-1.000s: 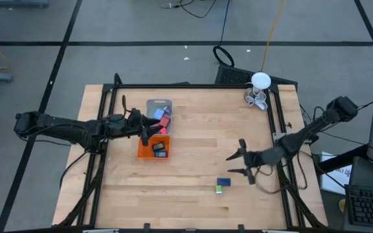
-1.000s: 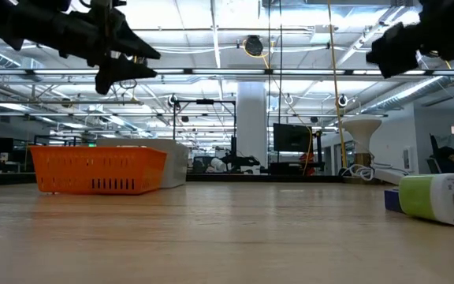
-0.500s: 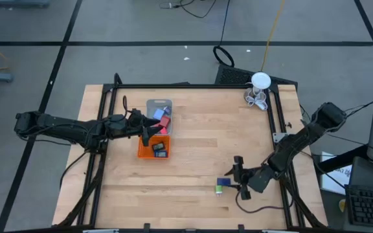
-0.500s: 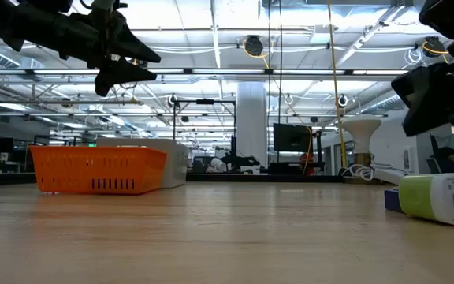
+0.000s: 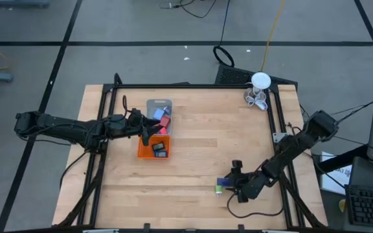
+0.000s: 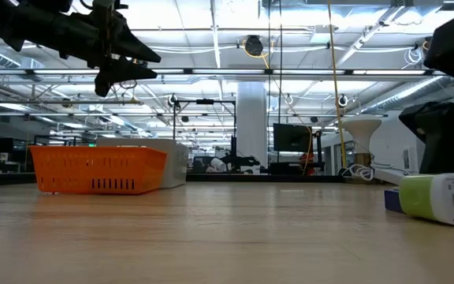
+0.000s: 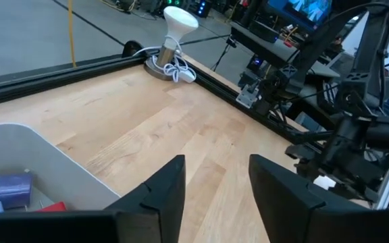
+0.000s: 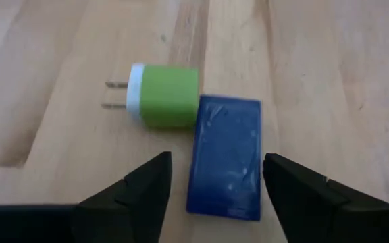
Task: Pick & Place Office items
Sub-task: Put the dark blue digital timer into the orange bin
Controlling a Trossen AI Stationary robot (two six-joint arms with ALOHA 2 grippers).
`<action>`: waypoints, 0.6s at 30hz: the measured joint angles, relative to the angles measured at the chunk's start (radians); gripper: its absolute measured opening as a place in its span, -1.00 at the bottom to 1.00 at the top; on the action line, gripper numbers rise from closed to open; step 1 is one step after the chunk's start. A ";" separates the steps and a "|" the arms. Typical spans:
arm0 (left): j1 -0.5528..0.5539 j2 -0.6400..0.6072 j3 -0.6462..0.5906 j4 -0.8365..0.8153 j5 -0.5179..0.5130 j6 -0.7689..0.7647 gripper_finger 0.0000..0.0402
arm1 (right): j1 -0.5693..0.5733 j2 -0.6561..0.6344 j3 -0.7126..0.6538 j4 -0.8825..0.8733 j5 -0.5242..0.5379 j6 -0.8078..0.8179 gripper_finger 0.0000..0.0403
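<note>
Right gripper (image 5: 233,183) now lowered from mid-surface to hover, fingers apart, at blue block touching green charger (image 8: 162,96) near front edge; pick imminent; left gripper (image 5: 149,133), fingers apart, above orange tray (image 5: 142,151).

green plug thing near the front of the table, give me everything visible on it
The green charger is a small blocky plug adapter: matte lime-green body, white end cap, two metal prongs sticking out. It lies on its side on the wooden table, prongs level with the surface. One side sits against the blue flat block. The right gripper hovers just short of the pair, fingers open, touching neither.
</note>
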 joint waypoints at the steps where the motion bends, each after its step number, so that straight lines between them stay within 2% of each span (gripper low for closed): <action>1: 0.000 0.000 0.000 0.000 0.000 0.000 -0.20 | -0.001 0.007 0.000 0.000 -0.005 0.007 0.19; 5: 0.000 0.000 0.000 0.000 0.000 0.000 -0.18 | -0.008 0.041 0.001 0.007 -0.016 0.029 0.36; 9: 0.000 0.000 0.000 0.000 0.000 0.001 -0.13 | -0.022 0.067 0.003 0.018 -0.054 0.050 0.41; 13: 0.000 0.000 0.000 0.000 0.000 0.001 -0.08 | -0.023 0.071 0.003 0.016 -0.047 0.049 0.33; 18: 0.000 0.000 0.000 0.000 0.000 0.001 -0.01 | -0.023 0.071 0.002 0.011 -0.049 0.024 0.13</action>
